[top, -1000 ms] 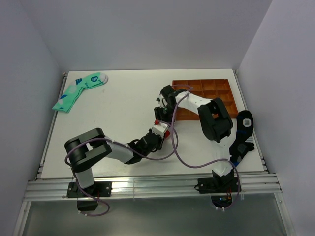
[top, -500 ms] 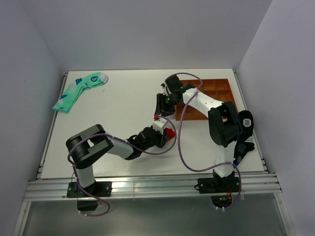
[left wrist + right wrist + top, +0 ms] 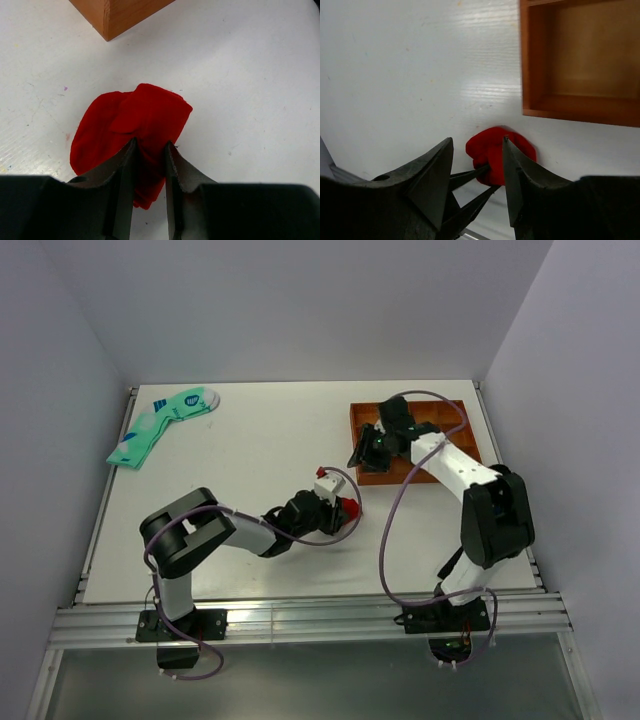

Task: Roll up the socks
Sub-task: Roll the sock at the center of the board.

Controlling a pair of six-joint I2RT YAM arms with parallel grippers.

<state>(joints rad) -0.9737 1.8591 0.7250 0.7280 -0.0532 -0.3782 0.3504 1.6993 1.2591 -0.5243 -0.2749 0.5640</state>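
— Where do we see the bright red soft fabric socks (image 3: 135, 112)?
— Bunched on the white table (image 3: 250, 455), mid-scene, pinched narrowly by our left gripper (image 3: 149, 147). Farther right, our right gripper (image 3: 477, 142) hangs half spread, empty, over the near-left corner of the brown wooden compartment tray (image 3: 458, 408).

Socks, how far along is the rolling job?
Partly done: the red socks are bunched into a compact red wad on the table. In hand: the left gripper pinches it. The right gripper hangs open, empty, by the tray. Left: probably releasing or stowing it, then rolling the green and black socks.
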